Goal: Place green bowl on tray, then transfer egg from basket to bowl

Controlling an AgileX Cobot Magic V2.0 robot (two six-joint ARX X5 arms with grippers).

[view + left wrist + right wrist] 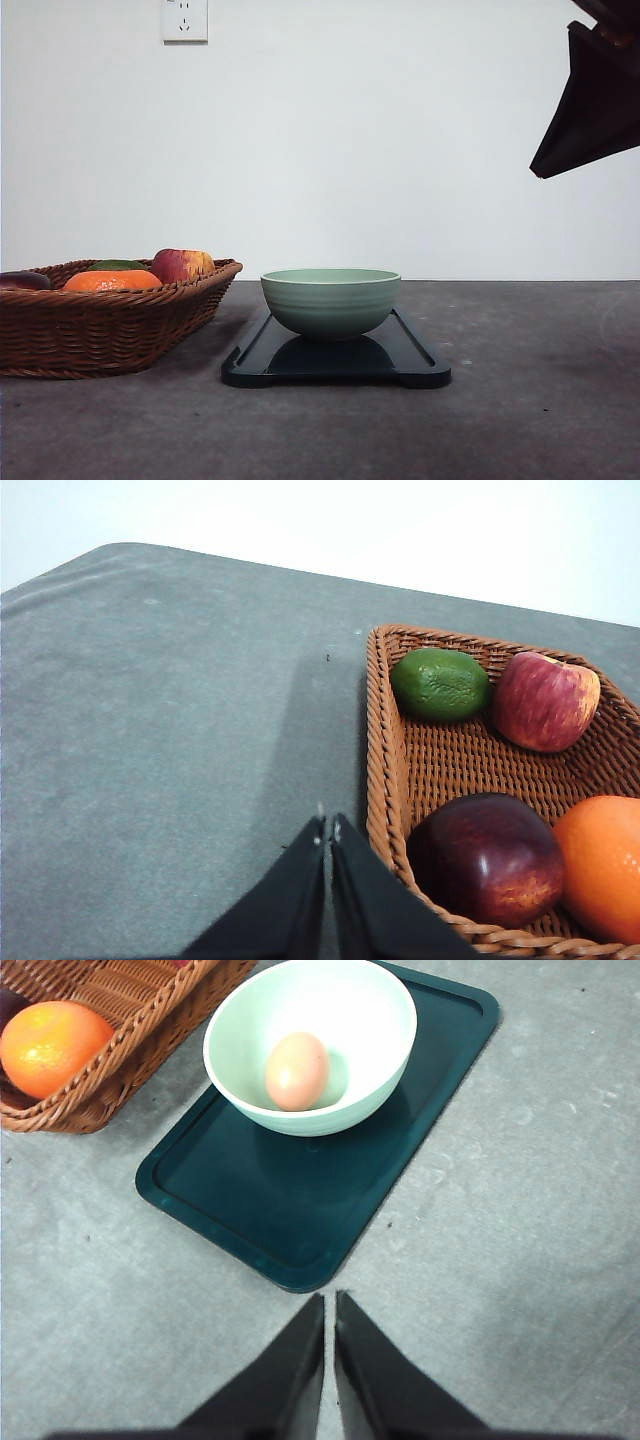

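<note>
Your right pincer [330,1305] hung above the desk [520,1260] with its jaws closed on nothing, just short of the near end of the tray [290,1200]. Your left pincer [328,830] was also closed and empty, poised over bare desk just outside the rim of the basket [378,740].

Little was left to go wrong, in my judgement. A careless sweep of the right arm could have clipped the tray and jolted the green bowl [375,1050], rolling the egg [297,1070] about inside it.

The green bowl stood on the tray's far half, and the egg lay at its bottom. The basket, beside the tray, held an orange [52,1045], a lime [440,684], a red-yellow apple [545,700] and a darker red fruit [490,858].
</note>
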